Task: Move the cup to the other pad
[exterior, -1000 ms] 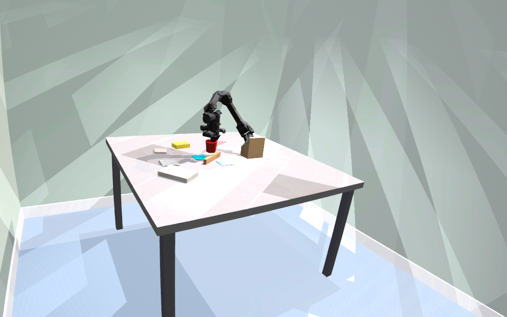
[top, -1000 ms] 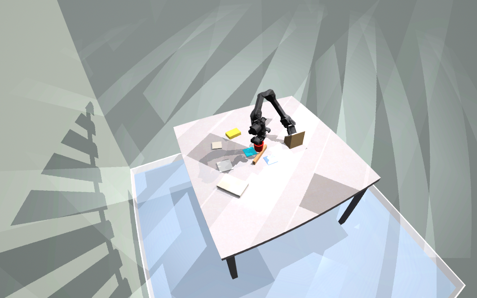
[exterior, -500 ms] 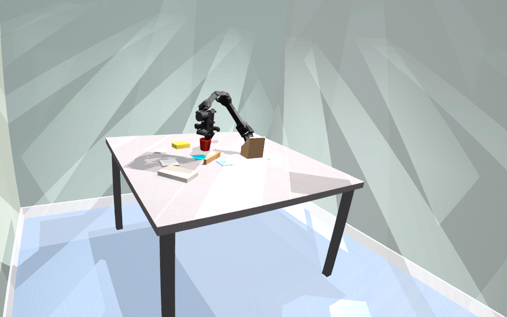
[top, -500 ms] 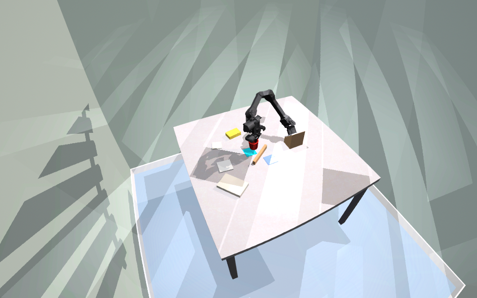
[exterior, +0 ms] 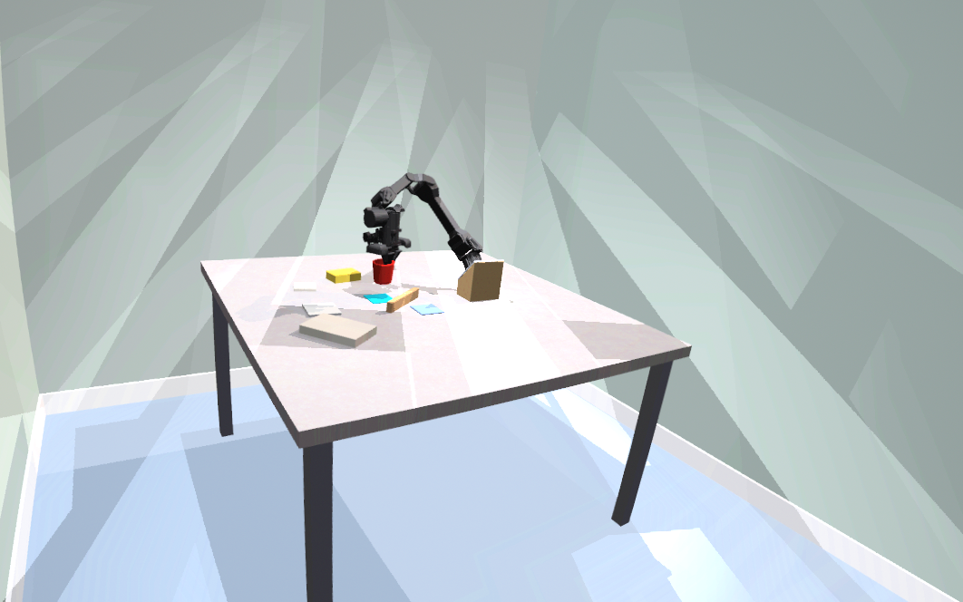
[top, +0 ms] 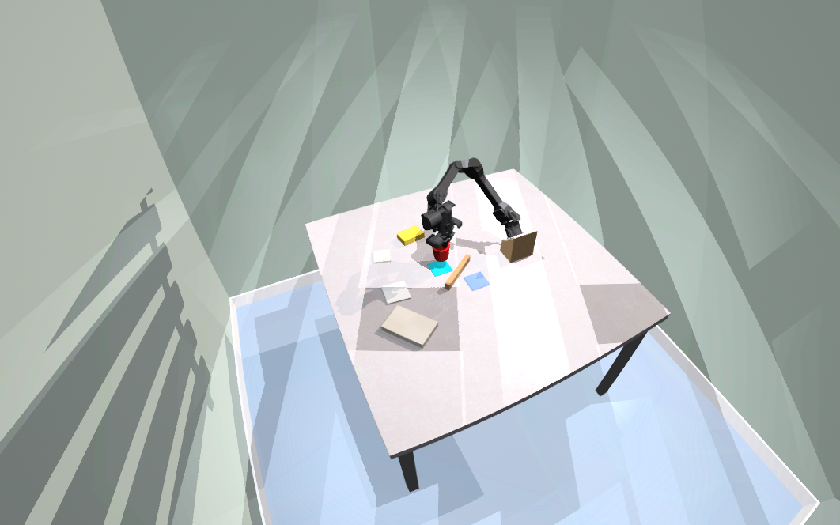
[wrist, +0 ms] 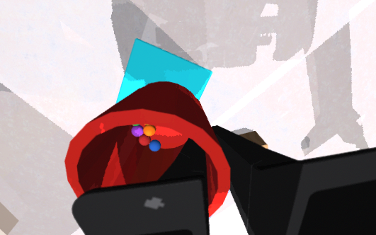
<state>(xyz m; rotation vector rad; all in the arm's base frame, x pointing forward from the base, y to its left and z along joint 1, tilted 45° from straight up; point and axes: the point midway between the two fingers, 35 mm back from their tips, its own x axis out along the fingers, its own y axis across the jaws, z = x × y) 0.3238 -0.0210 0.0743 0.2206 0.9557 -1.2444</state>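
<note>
My gripper (top: 440,239) (exterior: 384,257) (wrist: 206,133) is shut on the wall of the red cup (top: 440,251) (exterior: 383,272) (wrist: 85,141), with one finger inside the rim and one outside. The cup is upright and held a little above the table. Several coloured marbles (wrist: 145,136) lie at its bottom. The cyan pad (top: 439,268) (exterior: 376,297) (wrist: 163,71) lies just below and ahead of the cup; in the wrist view the cup's base overlaps the pad's near edge. The light blue pad (top: 476,281) (exterior: 425,308) lies to the right, beyond a wooden bar (top: 457,271) (exterior: 402,299).
A brown box (top: 518,247) (exterior: 481,281) stands by the arm's base. A yellow block (top: 410,235) (exterior: 343,275) lies left of the cup. Two white tiles (top: 381,255) (top: 396,292) and a beige slab (top: 409,325) (exterior: 337,329) lie nearer the table's (top: 508,365) front left.
</note>
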